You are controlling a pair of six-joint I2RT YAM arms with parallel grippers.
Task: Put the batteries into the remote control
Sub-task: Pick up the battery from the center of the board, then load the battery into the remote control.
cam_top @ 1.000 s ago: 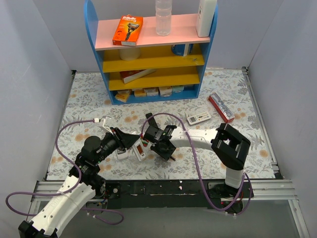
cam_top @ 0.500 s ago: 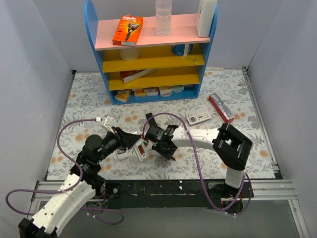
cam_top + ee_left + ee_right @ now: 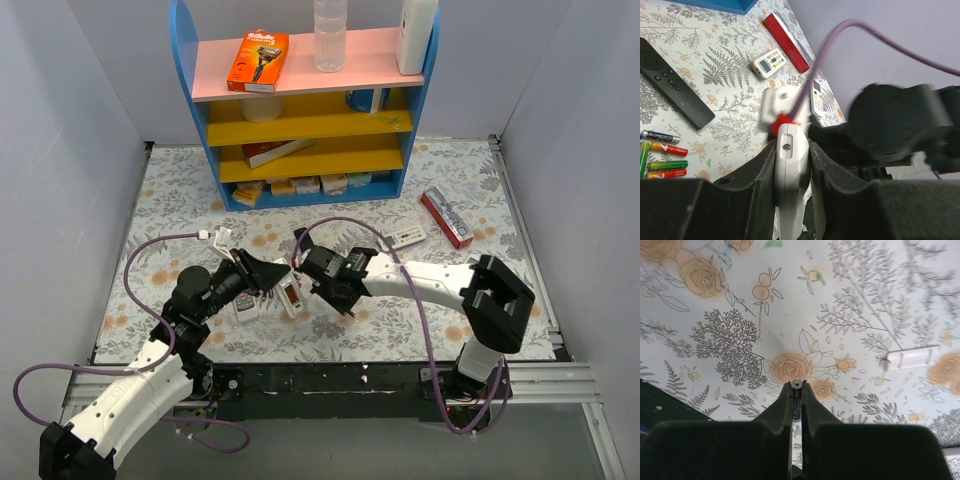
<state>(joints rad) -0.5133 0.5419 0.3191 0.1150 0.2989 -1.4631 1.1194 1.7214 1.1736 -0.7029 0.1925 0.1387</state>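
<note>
The black remote control (image 3: 672,82) is lying flat on the floral surface (image 3: 735,107) with nothing gripping it. The batteries (image 3: 662,155) are lying in a loose cluster near one end, so loading is looking barely begun. The left claw (image 3: 791,150) is pinching a white remote (image 3: 790,175); the right claw (image 3: 796,390) is pressing together, perhaps on something thin and dark. A blue shelf unit (image 3: 300,130) is standing at the back between pale walls

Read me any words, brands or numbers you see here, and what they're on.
"Gillette": on the orange box, faint.
Batteries, grey-white remote, red box: print too small to read.
</note>
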